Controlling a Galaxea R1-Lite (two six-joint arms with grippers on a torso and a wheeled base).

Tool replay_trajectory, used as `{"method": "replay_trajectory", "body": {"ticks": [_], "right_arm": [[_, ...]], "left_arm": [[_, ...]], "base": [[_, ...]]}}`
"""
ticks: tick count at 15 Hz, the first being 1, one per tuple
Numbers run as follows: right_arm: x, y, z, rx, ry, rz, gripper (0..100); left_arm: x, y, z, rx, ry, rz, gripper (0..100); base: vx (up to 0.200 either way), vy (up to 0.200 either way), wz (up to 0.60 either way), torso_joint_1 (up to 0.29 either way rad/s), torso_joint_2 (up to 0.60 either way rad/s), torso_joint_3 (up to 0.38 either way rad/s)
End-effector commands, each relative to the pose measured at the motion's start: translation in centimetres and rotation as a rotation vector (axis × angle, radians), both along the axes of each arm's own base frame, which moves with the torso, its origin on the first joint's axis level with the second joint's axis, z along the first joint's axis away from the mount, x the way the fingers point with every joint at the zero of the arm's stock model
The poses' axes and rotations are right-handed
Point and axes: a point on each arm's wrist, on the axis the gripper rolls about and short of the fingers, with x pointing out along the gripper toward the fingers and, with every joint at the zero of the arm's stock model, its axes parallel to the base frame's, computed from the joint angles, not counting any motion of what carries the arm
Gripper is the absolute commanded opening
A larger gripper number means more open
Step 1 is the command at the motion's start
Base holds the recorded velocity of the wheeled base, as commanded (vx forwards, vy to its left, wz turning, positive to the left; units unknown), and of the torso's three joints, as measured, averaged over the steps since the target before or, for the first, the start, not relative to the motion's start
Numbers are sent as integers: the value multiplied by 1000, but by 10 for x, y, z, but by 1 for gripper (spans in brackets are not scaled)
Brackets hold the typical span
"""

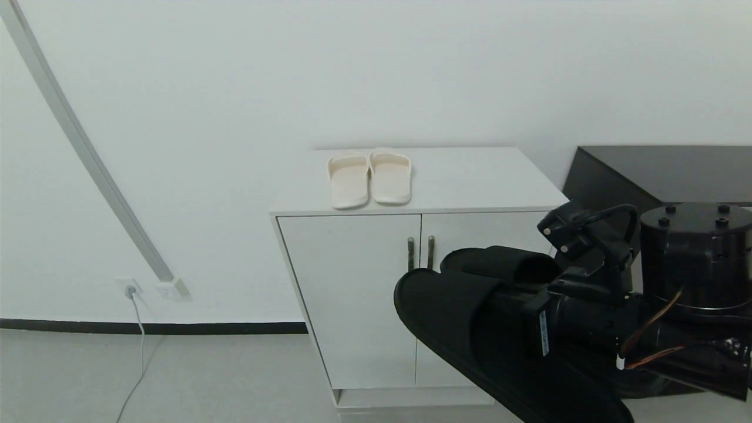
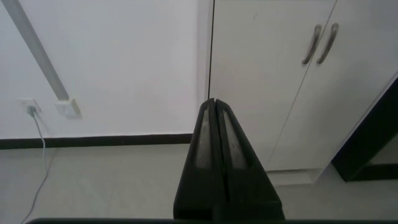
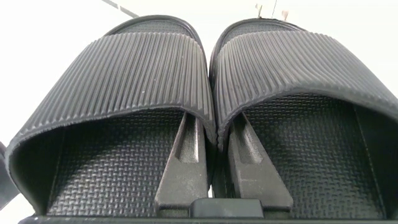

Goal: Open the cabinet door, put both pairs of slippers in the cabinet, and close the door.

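The black slippers [image 1: 470,317] and my right arm hid much of the cabinet's right door in the head view. The nearer slipper's heel was cut off at the lower edge. I counted two black slippers, held side by side in the air in front of the cabinet [image 1: 352,294], low and toward its right.

In the right wrist view their straps were matte ribbed bands, and their footbeds had a fine diamond pattern. The right gripper [image 3: 213,134] had one finger inside each slipper and pinched the two inner side walls together.

In the left wrist view, the left gripper [image 2: 214,109] had its two dark wedge-shaped fingers pressed together on nothing. It hung above the floor near the cabinet's left side.

The cabinet was white, smooth and boxy. It had two doors, both shut, and two slim upright metal handles [image 1: 410,254] at the middle. On its top lay two cream slippers [image 1: 369,178], side by side and touching, toes toward the wall. A wall socket [image 1: 130,288] with a grey cable [image 1: 141,346] sat to the left.
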Motion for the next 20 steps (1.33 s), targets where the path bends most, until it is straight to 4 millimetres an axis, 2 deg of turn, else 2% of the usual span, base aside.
{"method": "replay_trajectory", "body": {"ticks": [1,3,4,14,17,20], "right_arm": [[0,1,-2,-6,6,3,0],[-3,-1,-2,-7,3,3,0],[-4,-2,-1,-5,1,3,0],[-5,-6,-4,-11,0,3,0],[1,1,-14,-37,30,20,0],[-2,0,-13,-20,6,24,0]], "left_arm": [[0,0,0,0,0,0,0],[0,0,0,0,2,-3,0],[0,0,0,0,0,-1,100],[0,0,0,2,0,-1,100],[0,0,0,-1,0,0,100],[0,0,0,0,0,-1,100]], "base": [[0,0,0,-222,544,320],[0,0,0,-205,527,310],[0,0,0,-203,525,325],[0,0,0,-167,494,324],[0,0,0,-124,463,346],[0,0,0,-93,453,360]]}}
